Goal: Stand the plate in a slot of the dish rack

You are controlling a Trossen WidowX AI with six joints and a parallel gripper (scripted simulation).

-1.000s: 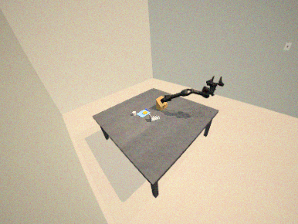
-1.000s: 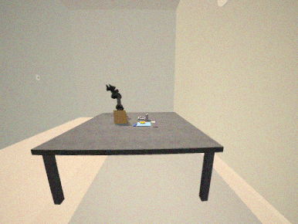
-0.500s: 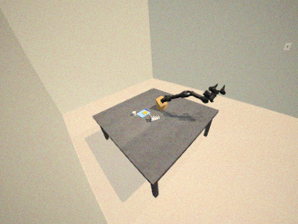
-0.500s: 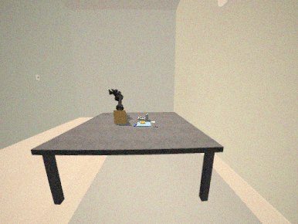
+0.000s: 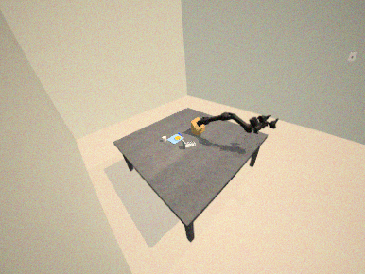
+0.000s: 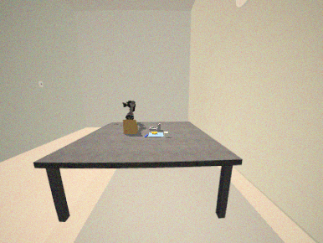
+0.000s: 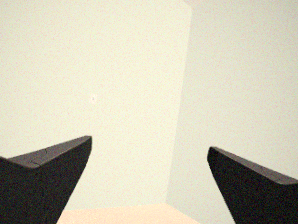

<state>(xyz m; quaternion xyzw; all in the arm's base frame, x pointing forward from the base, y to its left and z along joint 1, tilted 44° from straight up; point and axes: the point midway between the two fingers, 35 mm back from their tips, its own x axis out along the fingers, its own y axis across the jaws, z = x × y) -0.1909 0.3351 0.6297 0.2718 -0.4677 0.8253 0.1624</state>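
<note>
I count one dark grey rectangular table, one orange-brown block, one white slatted rack.

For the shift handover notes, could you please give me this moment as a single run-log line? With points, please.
gripper (image 5: pixel 272 121) (image 7: pixel 151 147): open, empty | position: high, off the table (image 5: pixel 189 179) (image 6: pixel 138 148) | dish rack (image 5: pixel 190 145): no plate visibly held by arm
</note>
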